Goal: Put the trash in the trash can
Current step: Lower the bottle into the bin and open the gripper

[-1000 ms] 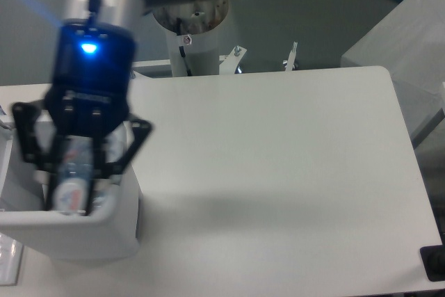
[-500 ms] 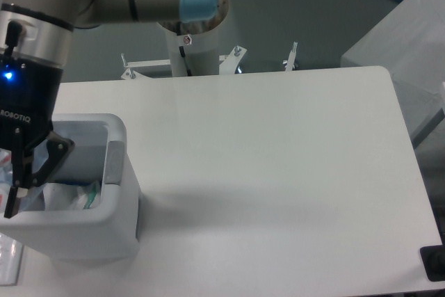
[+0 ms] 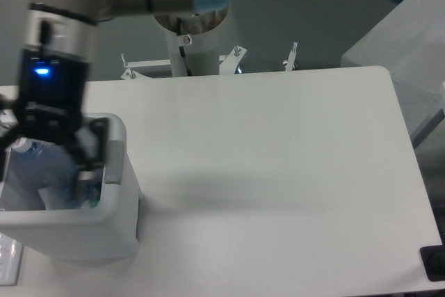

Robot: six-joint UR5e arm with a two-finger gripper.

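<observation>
The white boxy trash can (image 3: pixel 76 226) stands at the table's left front, with a grey strip (image 3: pixel 115 163) along its right inner rim. My gripper (image 3: pixel 43 170) hangs over its opening with its black fingers (image 3: pixel 87 156) spread wide, holding nothing. The clear plastic bottle (image 3: pixel 28 152) lies inside the can between the fingers, blurred and partly hidden by them. The crumpled white wrapper with its green mark (image 3: pixel 85 199) lies in the can's front right corner.
The robot's white base column (image 3: pixel 189 43) stands behind the table. A grey box (image 3: pixel 407 46) sits off the table's right edge. A flat pale item (image 3: pixel 7 263) lies at the front left, and a black object (image 3: pixel 434 262) at the front right corner.
One second ago the gripper held the bottle upright above the can. It swung left, came back over the can, and its fingers now stand wide with the bottle lying loose inside.
</observation>
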